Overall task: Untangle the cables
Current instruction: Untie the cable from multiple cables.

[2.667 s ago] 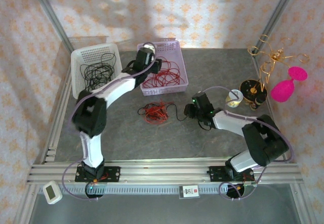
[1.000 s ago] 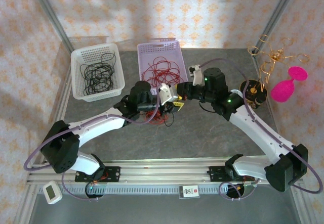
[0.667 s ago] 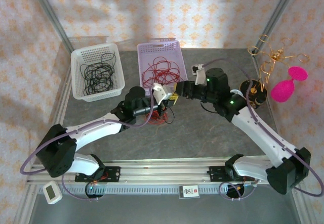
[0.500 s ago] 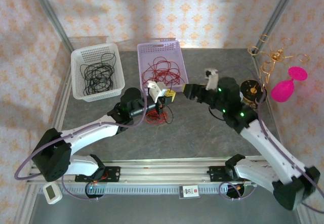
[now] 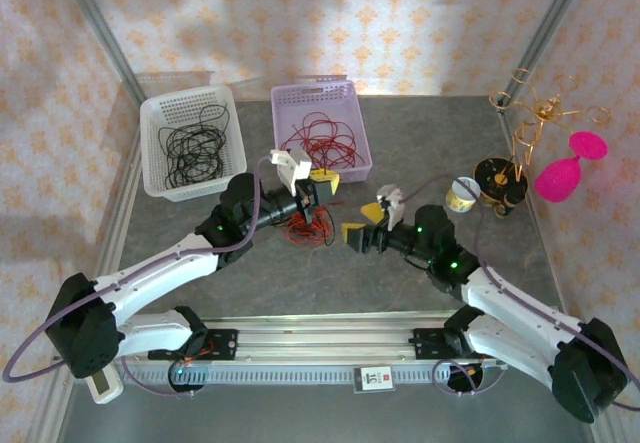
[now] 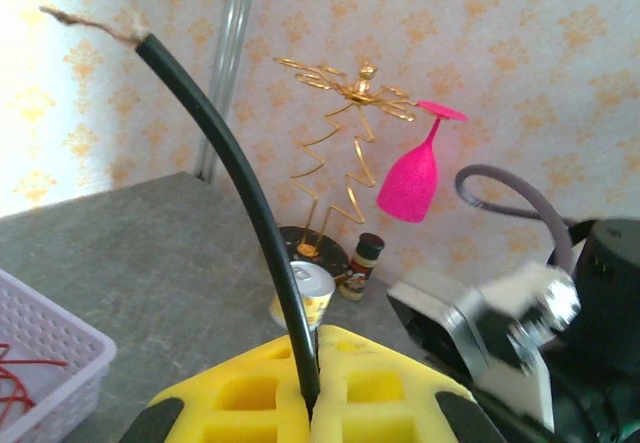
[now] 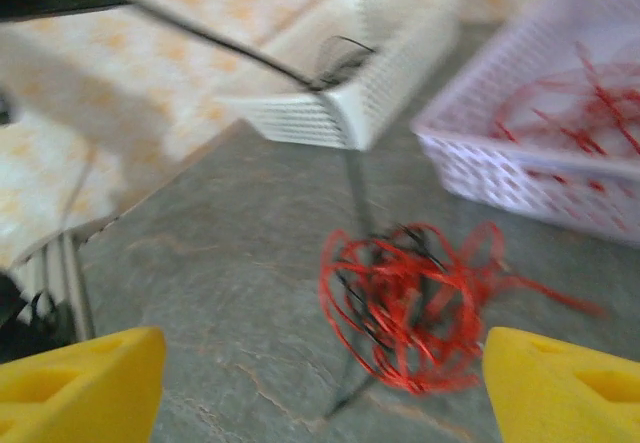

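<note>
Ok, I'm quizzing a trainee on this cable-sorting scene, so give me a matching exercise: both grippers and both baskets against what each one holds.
Things:
1. left gripper
2. right gripper
3. white basket
4. lilac basket

States:
A. red cables inside
B. open, holding nothing
C. shut on a black cable
D. black cables inside

Pairs: 1-C, 2-B, 3-D, 4-A
</note>
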`<state>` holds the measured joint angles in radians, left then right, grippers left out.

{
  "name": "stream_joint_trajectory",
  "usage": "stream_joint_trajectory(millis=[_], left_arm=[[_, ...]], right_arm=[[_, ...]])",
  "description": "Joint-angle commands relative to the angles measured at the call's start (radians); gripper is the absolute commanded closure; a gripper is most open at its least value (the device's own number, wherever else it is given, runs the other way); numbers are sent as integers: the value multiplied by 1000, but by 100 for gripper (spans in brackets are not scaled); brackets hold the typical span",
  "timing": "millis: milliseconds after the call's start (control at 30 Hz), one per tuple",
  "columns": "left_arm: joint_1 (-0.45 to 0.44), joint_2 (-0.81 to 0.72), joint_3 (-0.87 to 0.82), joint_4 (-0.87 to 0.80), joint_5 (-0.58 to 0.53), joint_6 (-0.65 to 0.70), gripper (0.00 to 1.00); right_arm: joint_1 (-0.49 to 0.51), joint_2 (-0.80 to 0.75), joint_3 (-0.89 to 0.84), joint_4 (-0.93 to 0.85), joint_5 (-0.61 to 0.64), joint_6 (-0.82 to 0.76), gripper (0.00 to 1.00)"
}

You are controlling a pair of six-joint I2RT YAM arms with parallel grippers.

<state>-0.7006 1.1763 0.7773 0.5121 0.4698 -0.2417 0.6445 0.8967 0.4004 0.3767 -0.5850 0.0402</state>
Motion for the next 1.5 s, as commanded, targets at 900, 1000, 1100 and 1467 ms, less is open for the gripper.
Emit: stream_joint_trajectory(millis=[900,1000,1100,1467], left_arm=[[-13,-148,238,-164,-20,-13,100],[-13,-141,277,-198,-44,9,100],[-14,-138,307,-220,-74,21,100],[-14,-117,534,-385,-188,114,100]], right_arm=[[153,634,-9,596,91,-80,53],[153,633,-19,594,128,-76,55],[153,628,-16,582,144,-82,57],[153,635,-23,556,239,-47,63]])
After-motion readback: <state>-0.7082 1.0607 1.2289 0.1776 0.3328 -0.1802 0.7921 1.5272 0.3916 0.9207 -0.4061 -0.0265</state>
